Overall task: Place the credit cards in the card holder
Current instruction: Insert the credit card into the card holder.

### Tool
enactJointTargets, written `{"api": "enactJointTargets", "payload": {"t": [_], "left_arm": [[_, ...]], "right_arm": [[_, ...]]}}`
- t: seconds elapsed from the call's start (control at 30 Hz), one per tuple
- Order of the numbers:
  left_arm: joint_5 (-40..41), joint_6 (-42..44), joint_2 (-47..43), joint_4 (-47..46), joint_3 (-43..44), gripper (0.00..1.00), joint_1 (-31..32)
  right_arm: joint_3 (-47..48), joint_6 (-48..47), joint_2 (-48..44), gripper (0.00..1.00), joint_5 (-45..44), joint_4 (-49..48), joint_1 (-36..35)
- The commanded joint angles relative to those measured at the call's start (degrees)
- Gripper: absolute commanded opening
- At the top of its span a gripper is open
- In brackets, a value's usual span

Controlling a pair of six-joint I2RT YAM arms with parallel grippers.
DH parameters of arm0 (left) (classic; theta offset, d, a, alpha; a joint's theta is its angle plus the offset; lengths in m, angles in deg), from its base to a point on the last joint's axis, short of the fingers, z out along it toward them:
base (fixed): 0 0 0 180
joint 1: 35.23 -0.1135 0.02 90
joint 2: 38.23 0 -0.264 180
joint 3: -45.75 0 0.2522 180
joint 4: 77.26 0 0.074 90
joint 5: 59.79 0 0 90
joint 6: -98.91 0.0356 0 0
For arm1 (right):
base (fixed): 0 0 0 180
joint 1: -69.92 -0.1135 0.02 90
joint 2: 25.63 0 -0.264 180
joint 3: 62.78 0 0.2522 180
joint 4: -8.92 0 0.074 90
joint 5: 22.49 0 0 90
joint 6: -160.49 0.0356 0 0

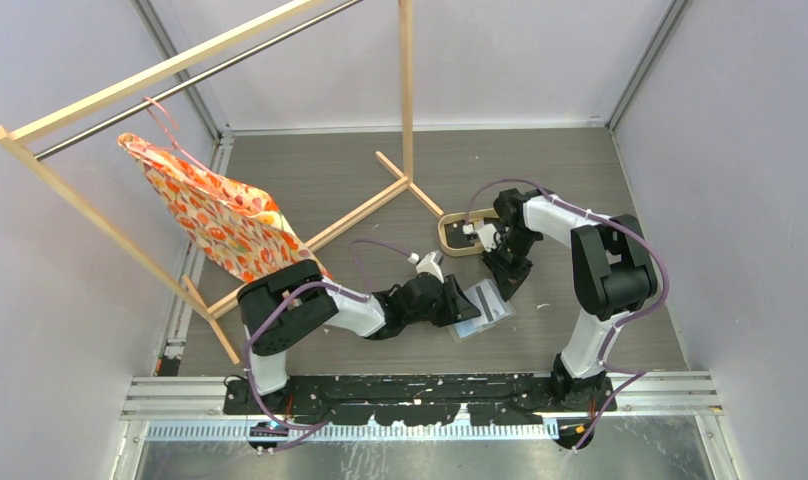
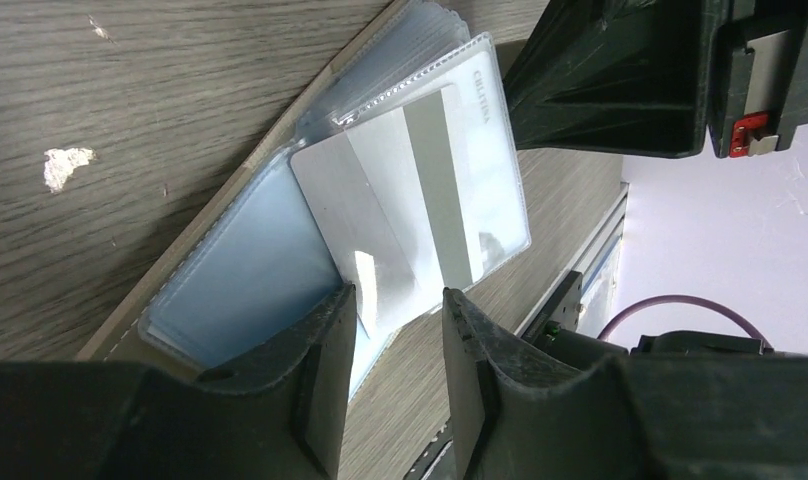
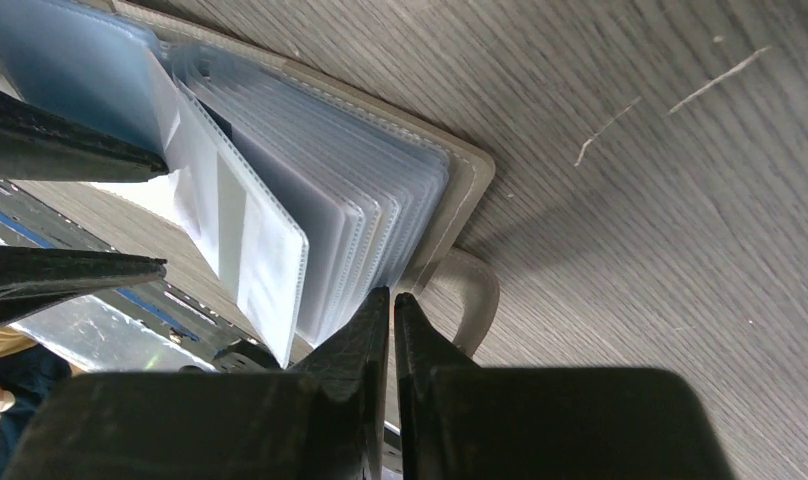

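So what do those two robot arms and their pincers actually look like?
Both the left arm and right arm alternate chunky black joint housings with smooth white links. A thin purple cable loops along each. The left gripper and right gripper are matte black plastic, with two tapering wedge-shaped fingers. A small red tab shows on the right gripper's body.

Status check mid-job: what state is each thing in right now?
card holder: lying open on the table, clear sleeves fanned.
credit card: partly in one sleeve, one end sticking out.
left gripper: open, fingers either side of the card's free end.
right gripper: shut, tips at the holder's edge.
gift bag: hanging from the wooden rack.
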Motion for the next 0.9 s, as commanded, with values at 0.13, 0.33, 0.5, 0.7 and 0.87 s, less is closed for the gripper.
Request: {"api": "enactJointTargets", "payload": {"t": [0.13, 0.33, 0.5, 0.7, 0.87], "left_arm": [[-0.64, -1.42, 2.3, -2.37, 1.57, 0.38, 0.31], [-0.13, -1.01, 2.22, -4.76, 2.02, 0.37, 0.3], [0.37, 0.03, 1.83, -5.94, 2.77, 0.37, 0.25], [0.58, 1.11, 1.35, -7.05, 3.58, 0.37, 0.26], [1.28, 4.04, -2.23, -4.08, 2.12, 0.36, 0.24]], "right_arm": [[0.26, -0.57, 0.47, 0.11, 1.48, 1.12, -0.82], [0.32, -0.62, 0.61, 0.11, 1.86, 1.21, -0.98], [0.38, -0.62, 0.55, 0.11, 1.85, 1.23, -1.01], [0.51, -0.62, 0.18, 0.11, 1.94, 1.18, -1.02], [0.64, -0.69, -1.33, 0.11, 2.09, 1.02, -0.42]]}}
